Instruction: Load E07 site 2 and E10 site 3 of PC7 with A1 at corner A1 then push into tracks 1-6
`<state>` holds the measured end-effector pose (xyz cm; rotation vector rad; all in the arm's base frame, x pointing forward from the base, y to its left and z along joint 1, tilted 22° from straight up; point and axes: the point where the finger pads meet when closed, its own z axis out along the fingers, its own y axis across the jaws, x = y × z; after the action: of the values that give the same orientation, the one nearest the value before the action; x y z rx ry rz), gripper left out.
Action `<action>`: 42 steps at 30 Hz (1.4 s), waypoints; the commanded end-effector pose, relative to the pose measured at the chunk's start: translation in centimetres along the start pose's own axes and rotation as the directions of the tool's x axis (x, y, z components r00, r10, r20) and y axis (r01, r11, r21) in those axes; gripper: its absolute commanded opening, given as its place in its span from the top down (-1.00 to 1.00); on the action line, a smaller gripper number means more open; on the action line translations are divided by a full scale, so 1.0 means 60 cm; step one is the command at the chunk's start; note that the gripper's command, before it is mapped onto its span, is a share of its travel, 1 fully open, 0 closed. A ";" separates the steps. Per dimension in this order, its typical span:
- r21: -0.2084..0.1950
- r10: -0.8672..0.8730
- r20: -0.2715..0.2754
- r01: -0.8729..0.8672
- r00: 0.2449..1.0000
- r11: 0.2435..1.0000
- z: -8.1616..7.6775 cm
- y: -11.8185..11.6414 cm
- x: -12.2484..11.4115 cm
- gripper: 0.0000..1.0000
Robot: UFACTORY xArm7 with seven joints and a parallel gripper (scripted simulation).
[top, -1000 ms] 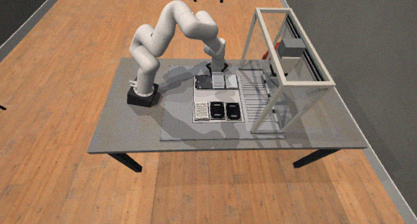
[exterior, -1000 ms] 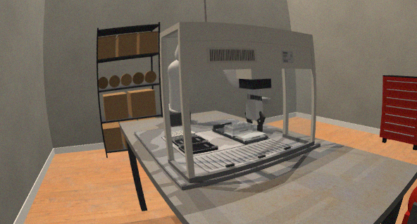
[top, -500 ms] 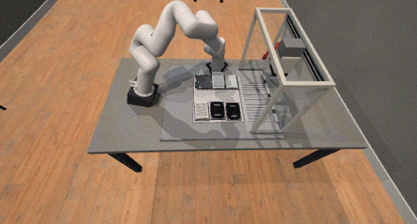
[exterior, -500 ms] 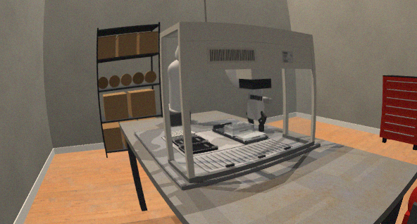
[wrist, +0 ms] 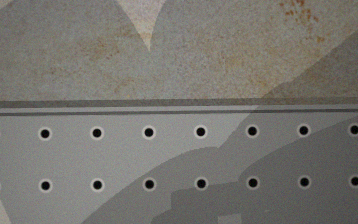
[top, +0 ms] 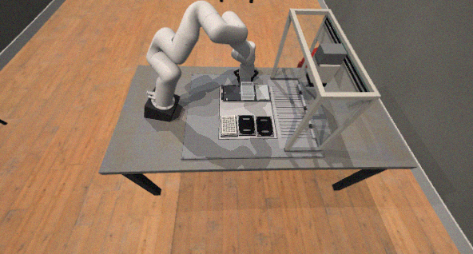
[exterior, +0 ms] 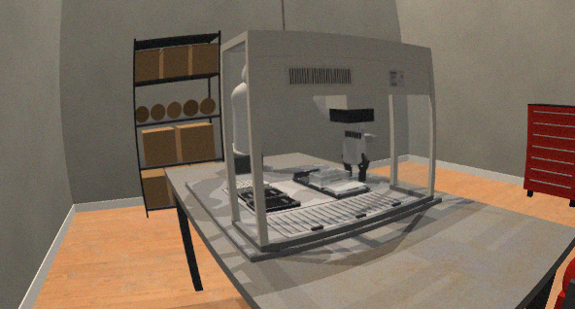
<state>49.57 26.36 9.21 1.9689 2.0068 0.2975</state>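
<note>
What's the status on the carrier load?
Tool open, empty, beside the flat dark plate carrier. Clear deep-well block and pale flat 384-well plate on the carrier, site by the handle bare. White 96-well plate in its nest. Carrier not yet in the grey rails.

shelf rack (exterior: 137, 106) with boxes | red tool cabinet (exterior: 551, 150) | table (top: 140, 155)
</note>
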 end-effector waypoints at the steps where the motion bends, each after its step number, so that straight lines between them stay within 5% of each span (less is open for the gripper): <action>1: -0.003 0.000 -0.003 0.000 1.000 1.000 -0.003 0.002 0.004 -1.00; 18: -0.003 0.000 -0.003 0.000 1.000 1.000 -0.003 0.002 0.014 -1.00; 42: -0.003 0.000 -0.003 0.000 1.000 1.000 -0.064 0.002 0.014 -1.00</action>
<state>48.43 27.29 12.08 1.9690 2.0067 0.2971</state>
